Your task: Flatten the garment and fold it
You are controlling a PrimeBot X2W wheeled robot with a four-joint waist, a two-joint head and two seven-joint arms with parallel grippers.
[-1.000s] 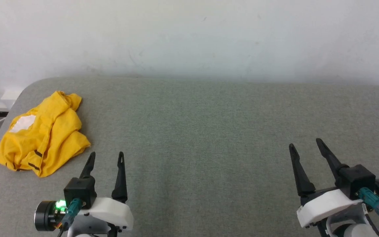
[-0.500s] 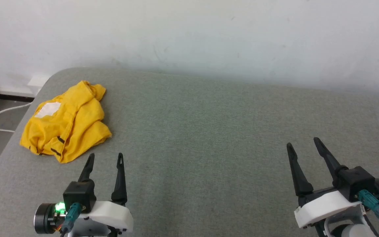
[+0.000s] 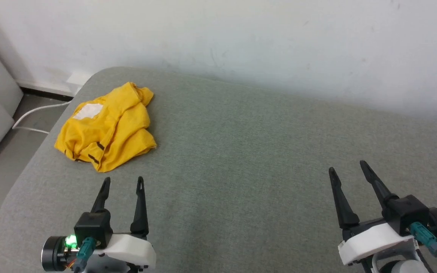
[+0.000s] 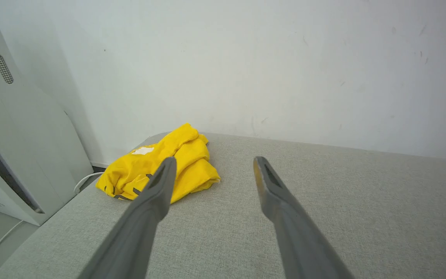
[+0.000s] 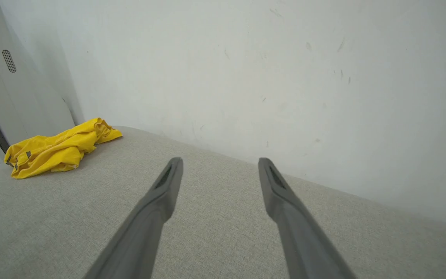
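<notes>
The garment (image 3: 106, 127) is a bright yellow T-shirt lying crumpled in a heap at the far left corner of the grey padded table (image 3: 249, 151). A white patch and short black stripe marks show on it. My left gripper (image 3: 123, 182) hovers open just short of the heap's near edge, nothing between its fingers. In the left wrist view the garment (image 4: 157, 168) lies ahead and left of the left gripper (image 4: 211, 162). Far off at the lower right my right gripper (image 3: 348, 167) is open and empty. The right wrist view has the garment (image 5: 56, 149) at the far left, well away from the right gripper (image 5: 218, 162).
A white wall (image 3: 241, 41) runs behind the table. Left of the table stands a pale grey appliance (image 4: 14, 143), with a white cable (image 3: 36, 113) on the floor beside it. The table's rounded left edge (image 3: 17, 189) drops to the floor.
The head camera has swung left, so the garment sits further right and higher in the picture and the floor and appliance come into view. Both grippers stay open.
</notes>
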